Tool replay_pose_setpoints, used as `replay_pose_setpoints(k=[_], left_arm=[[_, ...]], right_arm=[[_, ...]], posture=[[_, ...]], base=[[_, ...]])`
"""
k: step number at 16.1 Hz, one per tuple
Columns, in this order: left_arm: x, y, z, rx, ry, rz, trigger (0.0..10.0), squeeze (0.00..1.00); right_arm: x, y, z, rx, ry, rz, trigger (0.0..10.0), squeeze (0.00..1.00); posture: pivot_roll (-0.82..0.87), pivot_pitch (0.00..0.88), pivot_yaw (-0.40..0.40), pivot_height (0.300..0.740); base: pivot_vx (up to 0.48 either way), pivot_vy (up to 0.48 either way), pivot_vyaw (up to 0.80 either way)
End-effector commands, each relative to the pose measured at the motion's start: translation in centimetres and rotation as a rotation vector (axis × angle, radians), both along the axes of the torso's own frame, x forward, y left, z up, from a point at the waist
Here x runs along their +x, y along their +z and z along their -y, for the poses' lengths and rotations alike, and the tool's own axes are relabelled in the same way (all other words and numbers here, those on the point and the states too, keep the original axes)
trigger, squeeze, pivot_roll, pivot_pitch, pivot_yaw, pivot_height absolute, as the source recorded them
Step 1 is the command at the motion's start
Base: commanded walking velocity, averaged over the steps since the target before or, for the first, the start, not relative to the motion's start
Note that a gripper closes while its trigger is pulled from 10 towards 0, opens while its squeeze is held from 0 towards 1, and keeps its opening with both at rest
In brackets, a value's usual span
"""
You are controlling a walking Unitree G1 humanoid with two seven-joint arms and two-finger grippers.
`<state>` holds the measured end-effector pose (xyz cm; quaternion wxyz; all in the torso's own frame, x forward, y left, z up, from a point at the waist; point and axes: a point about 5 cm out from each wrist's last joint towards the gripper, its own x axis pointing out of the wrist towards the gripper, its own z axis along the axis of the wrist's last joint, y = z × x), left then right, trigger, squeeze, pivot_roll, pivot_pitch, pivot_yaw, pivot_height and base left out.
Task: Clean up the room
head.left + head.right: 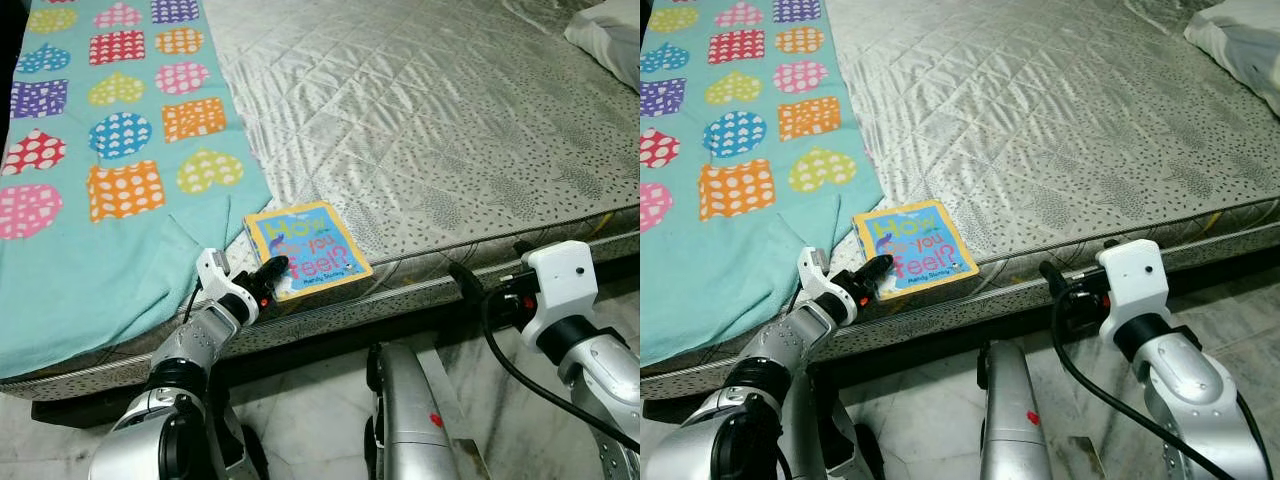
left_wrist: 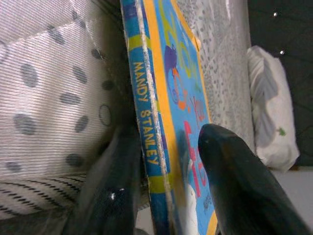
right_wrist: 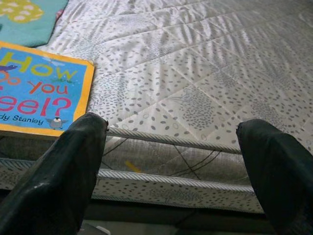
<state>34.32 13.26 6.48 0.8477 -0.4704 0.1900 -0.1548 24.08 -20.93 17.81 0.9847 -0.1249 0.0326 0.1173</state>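
A picture book [image 1: 305,248] with a blue cover and yellow border lies flat at the front edge of the grey quilted mattress [image 1: 430,130]. My left gripper [image 1: 272,268] is at the book's near left corner. In the left wrist view its spine [image 2: 142,107] sits between the two fingers, one finger [image 2: 230,171] on the cover and the other underneath, and the gripper is still partly open around the book. My right gripper [image 1: 1080,258] is open wide, low at the mattress edge to the right of the book [image 3: 39,93], holding nothing.
A turquoise blanket [image 1: 110,150] with coloured hearts and squares covers the left side of the bed, its edge beside the book. A white pillow [image 1: 605,40] lies at the far right. Marble floor [image 1: 320,400] is below the bed frame.
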Motion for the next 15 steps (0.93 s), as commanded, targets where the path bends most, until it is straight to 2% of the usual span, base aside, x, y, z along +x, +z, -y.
replay_pose_setpoints(k=[1,7,15], left_arm=[[0.11,0.19,0.21,-0.032,-0.005,0.007,0.0,0.00],[0.24,0.61,0.21,-0.127,-0.016,0.013,0.0,0.00],[0.33,0.75,0.28,-0.159,-0.020,0.000,0.0,0.00]], right_arm=[[-0.01,-0.24,-0.02,-0.005,0.007,-0.009,10.0,0.00],[0.00,-0.36,-0.06,-0.009,0.008,-0.007,10.0,0.00],[0.37,-0.40,-0.37,-0.013,0.018,-0.001,10.0,0.00]], posture=[[-0.41,0.182,-0.006,0.526],[-0.41,0.180,-0.005,0.526],[-0.40,0.182,-0.009,0.526]], base=[[0.000,0.000,0.00],[0.000,0.000,0.00],[0.000,0.000,0.00]])
